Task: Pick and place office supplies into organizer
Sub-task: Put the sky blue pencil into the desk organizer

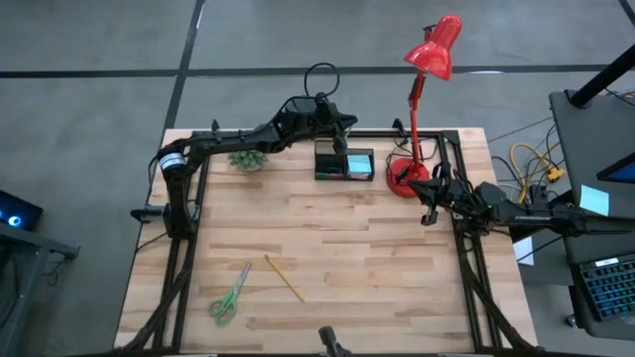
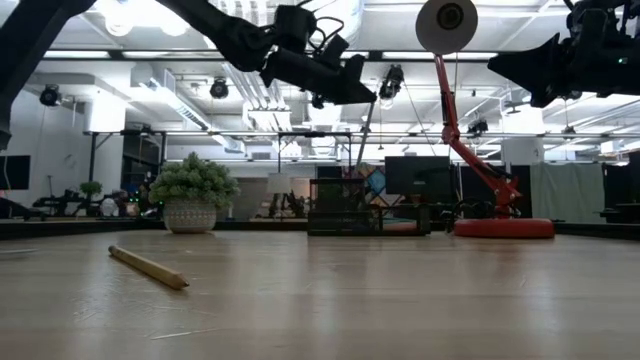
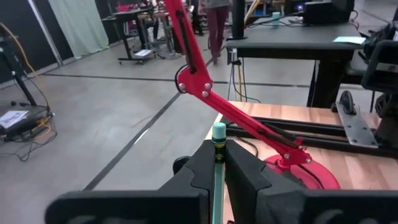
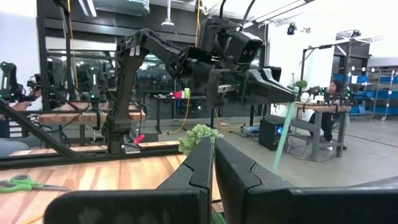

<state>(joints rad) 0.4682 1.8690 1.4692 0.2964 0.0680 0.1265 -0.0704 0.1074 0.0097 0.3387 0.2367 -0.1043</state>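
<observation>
my left hand (image 3: 217,168) pinches the teal pen (image 3: 218,144) above the organizer (image 1: 344,164); tilted, it could miss the slot.

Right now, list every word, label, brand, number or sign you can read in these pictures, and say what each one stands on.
None can be read.
Black rectangular organizer: no legible label.
Red desk lamp: no marking shows.
Open laptop beside the table: screen and keys too small to read.
Teal pen held in the left gripper: no print shows.
Loose papers on the floor: too blurred to read.
</observation>
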